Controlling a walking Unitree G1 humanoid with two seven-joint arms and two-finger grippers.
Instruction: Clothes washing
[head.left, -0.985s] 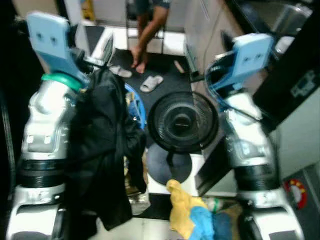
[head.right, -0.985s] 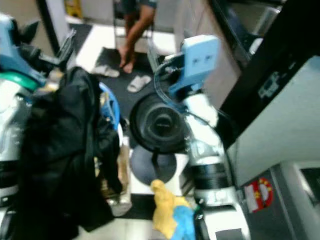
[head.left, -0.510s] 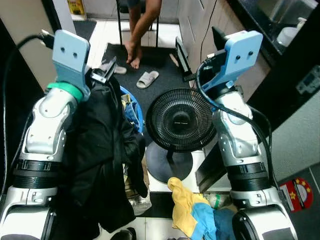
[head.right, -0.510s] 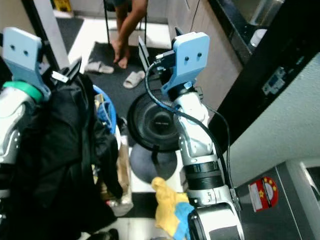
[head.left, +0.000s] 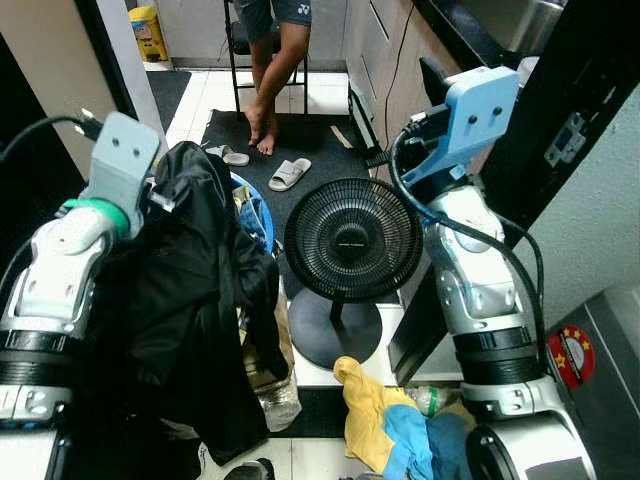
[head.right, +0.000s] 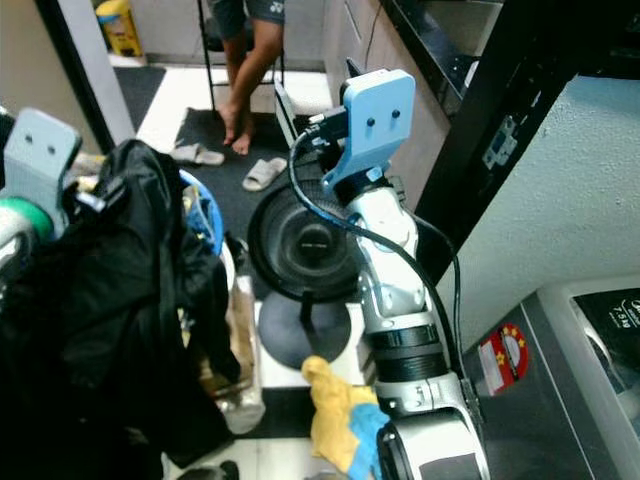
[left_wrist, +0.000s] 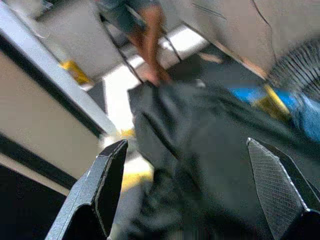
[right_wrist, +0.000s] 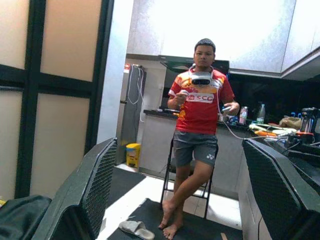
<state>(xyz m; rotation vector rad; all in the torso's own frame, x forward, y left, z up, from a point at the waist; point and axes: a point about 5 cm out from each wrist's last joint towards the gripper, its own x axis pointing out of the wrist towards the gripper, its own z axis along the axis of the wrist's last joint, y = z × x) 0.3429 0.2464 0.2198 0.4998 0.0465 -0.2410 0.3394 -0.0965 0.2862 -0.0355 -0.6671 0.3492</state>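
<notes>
Washing machine: one grey unit (head.right: 590, 380), at the right edge of the head views, with a round red sticker (head.left: 570, 356) on its front.
Black garment: one dark jacket-like piece (head.left: 195, 300), beside the left forearm and hanging down toward the floor; it covers most of what lies behind on the left.
Standing fan: one black fan (head.left: 350, 240) on a round base, on the floor between the two arms, directly ahead.
Person: one, leaning on a black stool (right_wrist: 200, 145) at the far edge of the dark floor mat (head.left: 300, 140), barefoot.
Blue basket: one rim (head.left: 262, 212), partly hidden behind the garment, just beside the fan.
Cloth pile: one yellow cloth (head.left: 362, 405) and one blue cloth (head.left: 420, 440), touching, on the floor near the fan base.
Slippers: two (head.left: 288, 174), on the mat near the person's feet.
Left gripper (left_wrist: 200, 165): raised; jaws spread wide apart; the garment lies beyond and between the fingers (left_wrist: 107, 180), whether it touches them cannot be told.
Right gripper (right_wrist: 185, 185): raised above the fan; jaws spread wide, holding nothing; well apart from the garment.
</notes>
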